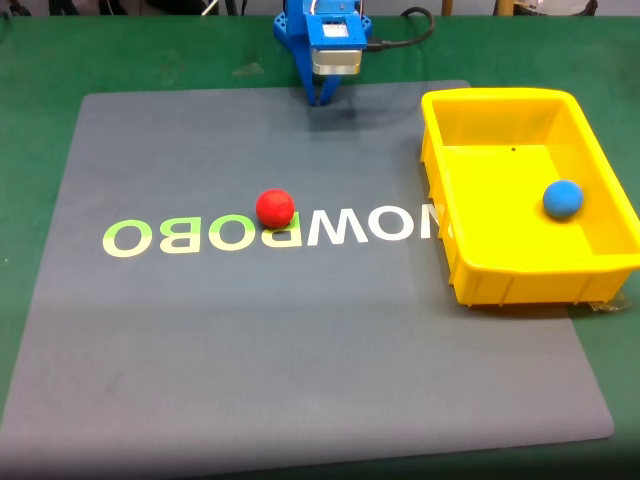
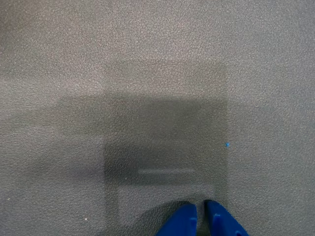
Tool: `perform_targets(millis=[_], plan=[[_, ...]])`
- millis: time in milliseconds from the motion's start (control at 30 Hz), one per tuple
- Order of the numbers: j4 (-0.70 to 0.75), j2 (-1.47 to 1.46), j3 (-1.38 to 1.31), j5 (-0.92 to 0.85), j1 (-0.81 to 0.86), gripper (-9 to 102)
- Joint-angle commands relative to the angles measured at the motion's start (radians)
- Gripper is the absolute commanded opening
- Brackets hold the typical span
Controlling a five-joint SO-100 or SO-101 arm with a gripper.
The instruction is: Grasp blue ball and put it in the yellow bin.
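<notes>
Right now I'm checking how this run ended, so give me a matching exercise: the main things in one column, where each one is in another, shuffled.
Things:
1. blue ball
2. red ball
3. hand
4. yellow bin

Places:
A. on the mat's lettering
B. far edge of the grey mat, fingertips near together and empty
C. inside the bin
D. on the mat's right side in the fixed view

Pairs: 1-C, 2-A, 3-B, 4-D

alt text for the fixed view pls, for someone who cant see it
A blue ball lies inside a yellow bin at the right of a grey mat. A red ball sits mid-mat, and the blue gripper points down at the mat's far edge.
</notes>
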Motion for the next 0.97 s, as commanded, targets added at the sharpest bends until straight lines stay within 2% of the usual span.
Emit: perform_targets(millis=[0,933], plan=[[0.0,-0.008,0.032,-0.003,-0.005,0],[0.006,0.003,0.032,-0.009,0.0,0]])
